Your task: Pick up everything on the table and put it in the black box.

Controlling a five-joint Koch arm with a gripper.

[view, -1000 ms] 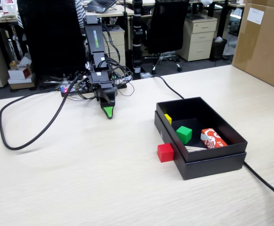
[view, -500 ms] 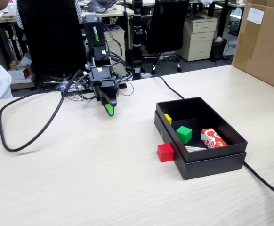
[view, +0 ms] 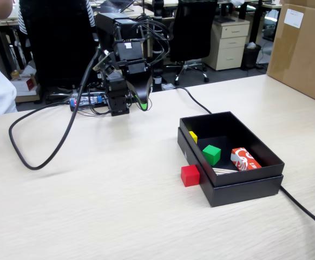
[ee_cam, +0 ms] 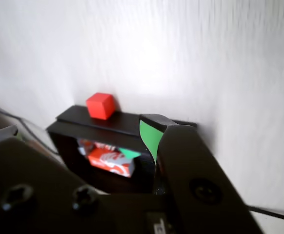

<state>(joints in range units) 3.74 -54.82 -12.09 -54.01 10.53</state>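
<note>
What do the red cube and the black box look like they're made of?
Red cube: likely painted wood or plastic; flat even color, crisp edges, no print. Black box: apparently matte cardboard; thin straight walls, nested rim, no gloss.

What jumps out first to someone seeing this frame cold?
The red cube on the table, right against the black box's near-left wall in the fixed view. Inside the box lie a green cube, a yellow one and a red-and-white packet. The hand hangs far back, empty.
</note>
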